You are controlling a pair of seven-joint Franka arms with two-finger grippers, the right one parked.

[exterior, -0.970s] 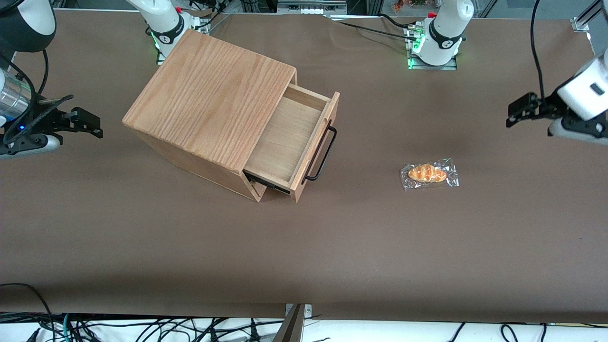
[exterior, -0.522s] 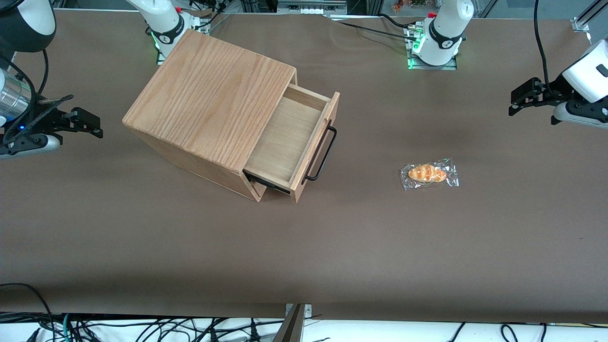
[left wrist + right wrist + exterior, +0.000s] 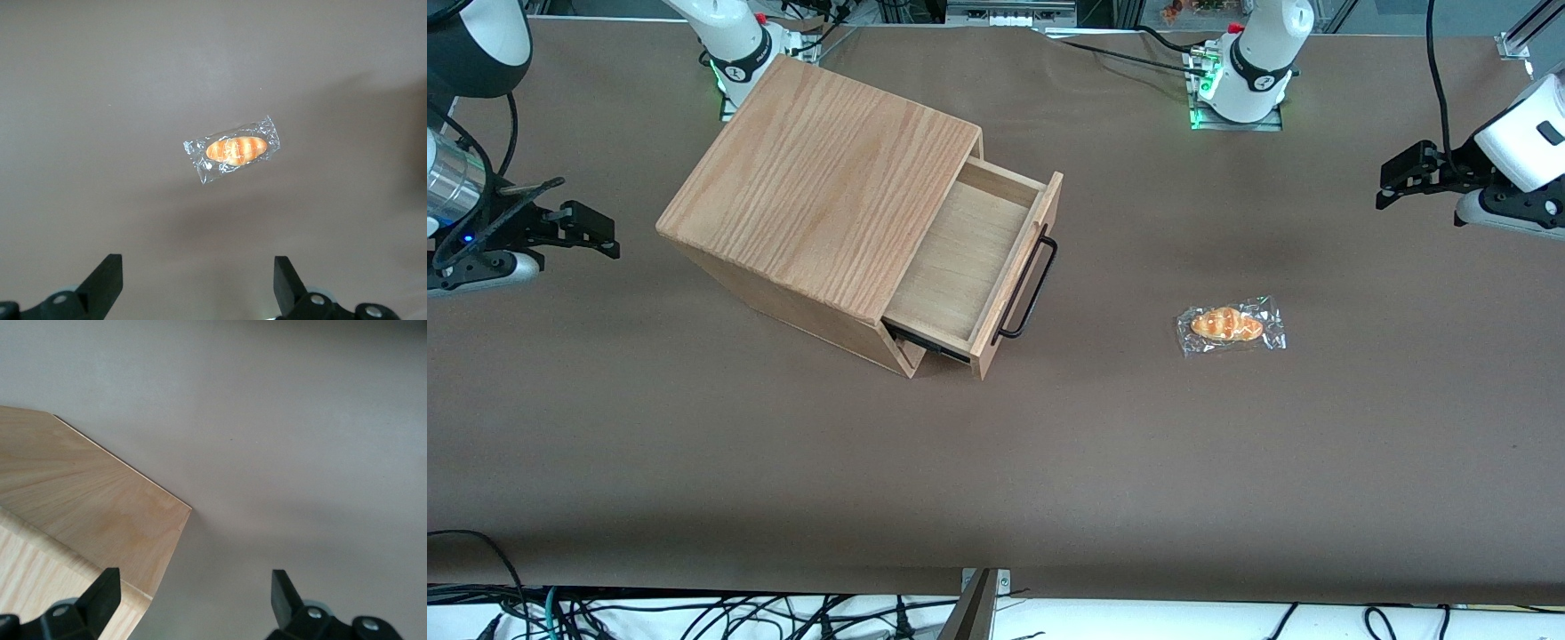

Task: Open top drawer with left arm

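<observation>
Oak-grain box [image 3: 818, 191] sits on the brown table [image 3: 996, 462] toward the parked arm's end, seen from my front cam. Its top drawer [image 3: 978, 262] stands pulled well out, the bare wood floor inside showing, w/ the thin black bar handle [image 3: 1030, 284] on the flat front panel facing the working arm's end. Nothing touches the handle. The left arm [image 3: 1516, 151], glossy white, hangs at the working arm's end of the table, well apart from the drawer. Its black gripper [image 3: 1400, 173] hovers above the table, pointing almost straight down, holding nothing. A bread roll in clear wrap [image 3: 1230, 325] lies flat on the table between drawer and gripper, a bit nearer to the front cam than the gripper, apart from both. The arm's white base [image 3: 1249, 67] w/ a green light sits farther from the cam than the roll.

Left wrist cam: I look straight down on the table surface [image 3: 100, 100]. The gripper [image 3: 198, 283] shows both black fingertips [image 3: 107, 277] spread wide, w/ only bare table between them, so the jaws are parted and empty. The wrapped roll [image 3: 233, 150] lies apart from the fingers, orange-brown w/ pale stripes, its wrap crinkled at each end.

Right wrist cam: a corner of the box's top [image 3: 80, 513] over the table; drawer not visible from here.
</observation>
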